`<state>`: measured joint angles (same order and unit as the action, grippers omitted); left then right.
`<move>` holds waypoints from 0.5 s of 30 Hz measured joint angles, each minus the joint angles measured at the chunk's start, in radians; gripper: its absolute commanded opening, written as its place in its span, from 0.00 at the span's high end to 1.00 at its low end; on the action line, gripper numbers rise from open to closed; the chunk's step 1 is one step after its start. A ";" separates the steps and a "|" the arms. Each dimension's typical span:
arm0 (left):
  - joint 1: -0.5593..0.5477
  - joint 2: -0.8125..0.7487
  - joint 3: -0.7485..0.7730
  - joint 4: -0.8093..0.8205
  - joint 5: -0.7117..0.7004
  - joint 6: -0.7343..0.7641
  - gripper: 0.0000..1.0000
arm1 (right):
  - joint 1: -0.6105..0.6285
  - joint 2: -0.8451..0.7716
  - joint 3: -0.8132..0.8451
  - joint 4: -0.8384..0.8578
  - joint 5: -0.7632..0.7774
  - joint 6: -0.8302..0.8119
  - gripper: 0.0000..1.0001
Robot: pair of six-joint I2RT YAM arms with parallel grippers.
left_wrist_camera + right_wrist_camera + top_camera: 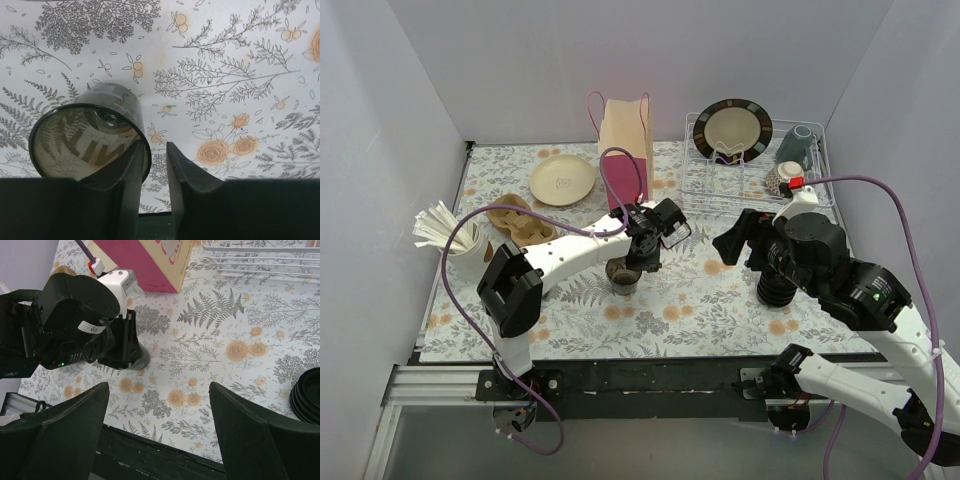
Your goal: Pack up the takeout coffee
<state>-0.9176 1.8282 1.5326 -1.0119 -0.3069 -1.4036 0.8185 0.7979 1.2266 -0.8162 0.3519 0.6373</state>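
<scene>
A lidless grey see-through cup (623, 276) with a pale brown inside stands on the floral cloth; the left wrist view shows it (90, 135) at lower left. My left gripper (640, 256) hangs over its right rim. Its fingers stand a narrow gap apart (155, 146), the left finger overlapping the rim and the cloth showing between them. My right gripper (157, 385) is wide open over the cloth near the front edge, holding nothing. A low stack of black lids (776, 288) sits under the right arm. No lidded takeout coffee shows in any view.
A tan and pink paper bag (626, 145) stands upright at the back centre. Right of it is a wire dish rack (705, 180) with a plate and cups. A cream plate (563, 180), a cardboard cup carrier (520, 222) and a white cup of stirrers (455, 245) lie left.
</scene>
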 measured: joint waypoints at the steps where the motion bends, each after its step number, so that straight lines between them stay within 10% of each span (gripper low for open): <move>1: -0.001 0.000 -0.001 0.003 0.006 -0.004 0.65 | 0.000 0.000 0.000 -0.001 0.004 0.001 0.11; 15: 0.005 -0.061 0.083 -0.035 0.027 -0.010 0.02 | -0.009 0.141 0.039 -0.179 0.161 0.058 0.24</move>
<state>-0.9123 1.7676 1.6154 -1.0470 -0.2798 -1.4139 0.8097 0.9390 1.2652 -0.9955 0.5133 0.6949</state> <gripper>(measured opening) 0.949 0.792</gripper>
